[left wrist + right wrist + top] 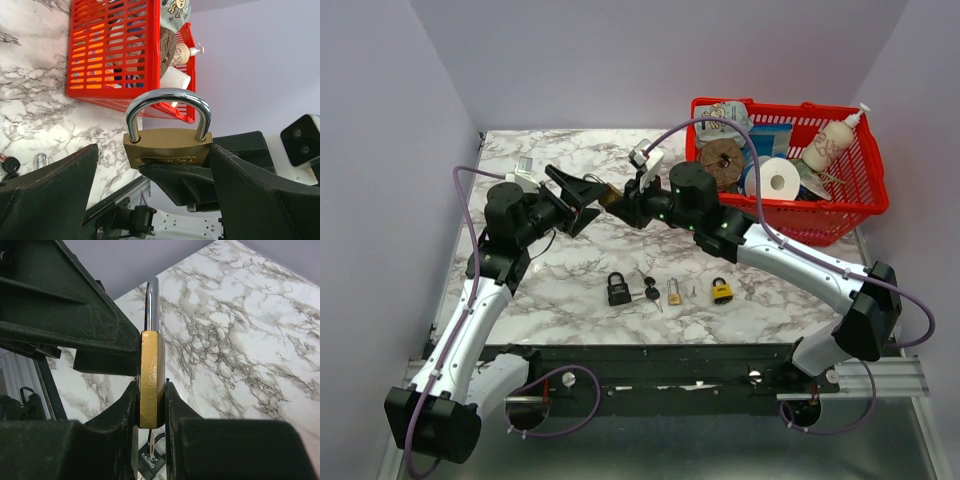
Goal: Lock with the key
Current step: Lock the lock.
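A brass padlock (609, 197) with a silver shackle hangs in the air over the middle of the table, and my right gripper (618, 205) is shut on its body. In the right wrist view the padlock (151, 375) shows edge-on, pinched between both black fingers (120, 425). My left gripper (587, 202) stands wide open around the same padlock (167, 147). Its right finger (260, 190) is close against the lock's side and its left finger (50, 190) is well apart. A black-headed key (649, 291) lies on the marble below.
On the table in a row lie a black padlock (618, 290), a small brass padlock (674, 292), a yellow padlock (721, 291) and a loose key (748, 292). A red basket (840, 215) with a tape roll, a bottle and other items stands at the back right.
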